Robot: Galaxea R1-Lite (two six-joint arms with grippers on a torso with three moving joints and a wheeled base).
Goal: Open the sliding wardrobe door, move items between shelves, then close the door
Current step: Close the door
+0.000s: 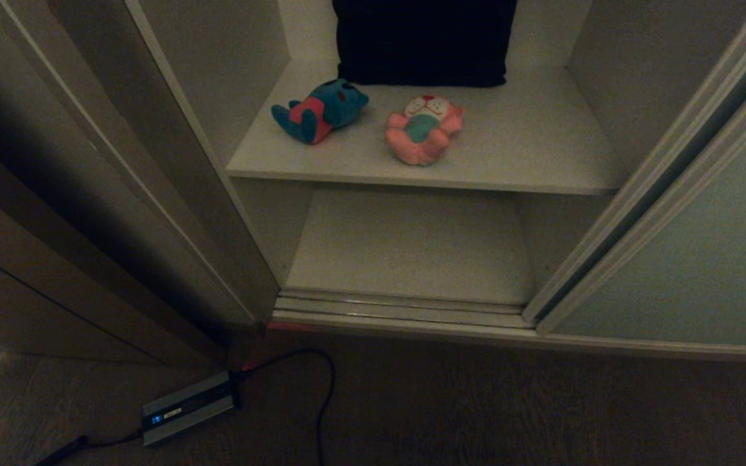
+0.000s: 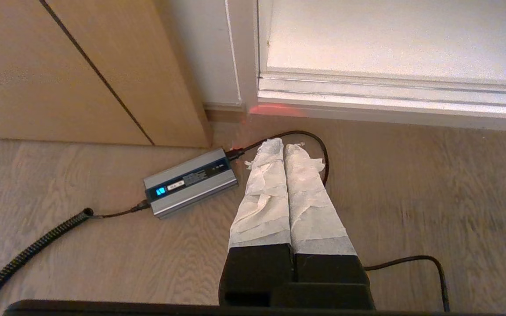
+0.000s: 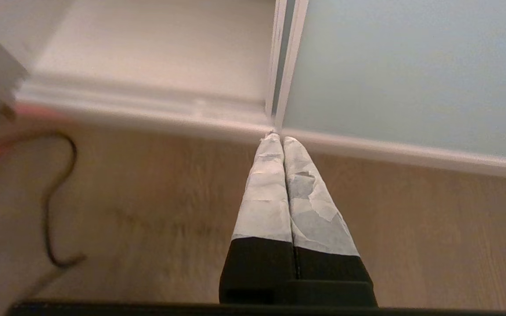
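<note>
The right gripper [image 3: 278, 139], fingers pressed together and empty, hangs over the floor [image 3: 182, 210]. Just beyond its tips stands the sliding wardrobe door [image 3: 402, 74], slid aside. Farther in, on the upper shelf [image 1: 528, 149], lie the teal-blue toy [image 1: 321, 110] and the pink toy [image 1: 423, 128]. The left gripper [image 2: 284, 145], also closed, hangs above a charger box [image 2: 190, 182].

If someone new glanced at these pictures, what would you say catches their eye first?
Two small plush toys lie side by side on the upper white shelf of the open wardrobe: a teal-blue plush toy with a red belly on the left, a pink plush toy in a teal outfit on the right, with a black cushion behind them. On the wooden floor, a grey power adapter with a lit blue display lies at lower left.
</note>
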